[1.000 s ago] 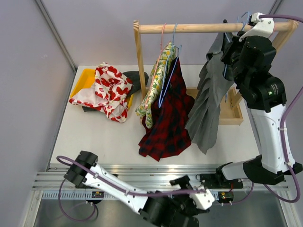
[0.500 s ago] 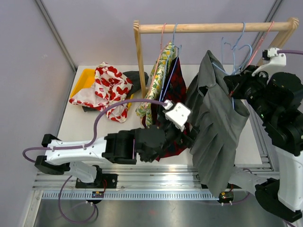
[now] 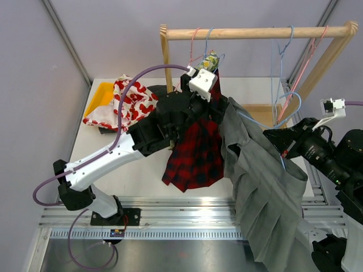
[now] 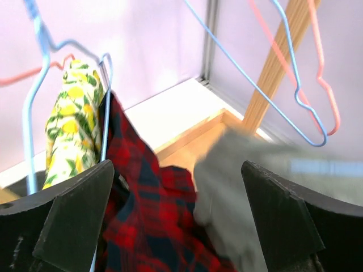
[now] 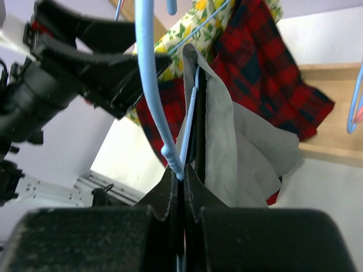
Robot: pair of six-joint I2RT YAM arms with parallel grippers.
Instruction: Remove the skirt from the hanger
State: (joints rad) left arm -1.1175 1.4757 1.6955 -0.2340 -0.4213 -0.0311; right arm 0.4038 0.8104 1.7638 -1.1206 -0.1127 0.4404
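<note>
The grey pleated skirt [image 3: 261,187] hangs on a blue wire hanger [image 3: 255,123], off the rail and tilted toward the front right. My right gripper [image 3: 282,145] is shut on the hanger's neck; the right wrist view shows the pads pinching the blue wire [image 5: 148,85], with the skirt's waistband [image 5: 221,130] just beyond. My left gripper [image 3: 214,106] is at the skirt's upper left corner. In the left wrist view its fingers [image 4: 74,221] are wide open, and the blurred grey skirt [image 4: 227,192] lies between them, not gripped.
A wooden rack rail [image 3: 255,33] carries a red plaid garment [image 3: 195,153], a yellow floral garment [image 3: 209,61] and empty blue and pink hangers [image 3: 289,62]. The rack's wooden base [image 3: 266,107] lies behind the skirt. A yellow tray [image 3: 101,93] holds red-and-white clothes [image 3: 133,102] at the left.
The right gripper took the hanger with the skirt off the rail and lowered it toward the front right. The left arm rose from the front edge and reached the skirt's top.
</note>
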